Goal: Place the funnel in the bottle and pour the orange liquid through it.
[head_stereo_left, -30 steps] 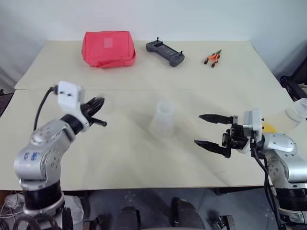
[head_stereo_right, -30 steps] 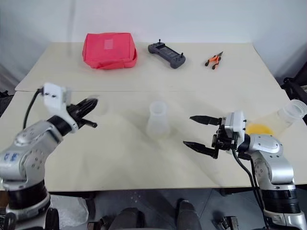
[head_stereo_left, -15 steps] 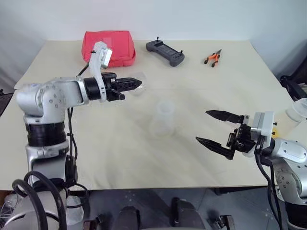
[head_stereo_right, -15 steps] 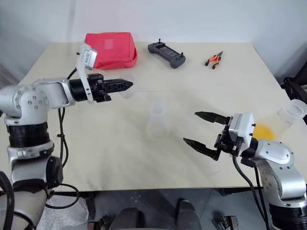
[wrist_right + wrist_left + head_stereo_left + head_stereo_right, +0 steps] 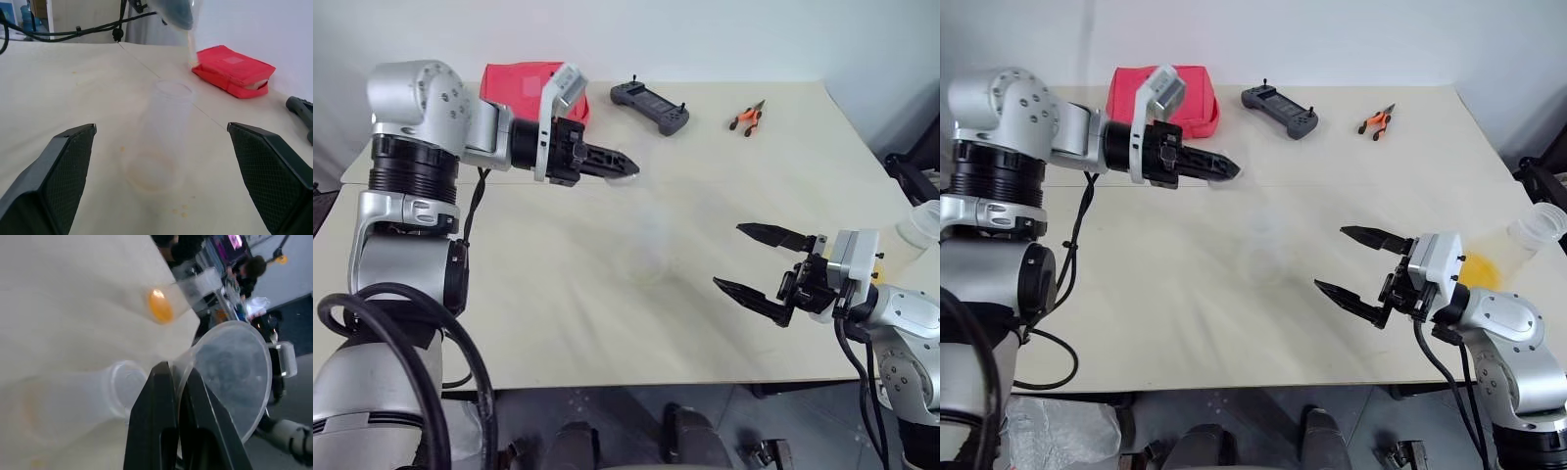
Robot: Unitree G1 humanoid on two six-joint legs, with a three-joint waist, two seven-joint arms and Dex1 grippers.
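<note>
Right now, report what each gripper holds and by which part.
The left gripper pinches the funnel by its rim edge. The right gripper holds nothing, jaws wide open.

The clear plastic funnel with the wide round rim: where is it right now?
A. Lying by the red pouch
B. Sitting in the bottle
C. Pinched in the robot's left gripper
C: the left gripper is shut on the clear plastic funnel, held up above the table, not in the bottle.

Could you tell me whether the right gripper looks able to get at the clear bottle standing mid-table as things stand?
Probably yes: the right gripper is open and faces the bottle, with bare table between.
</note>
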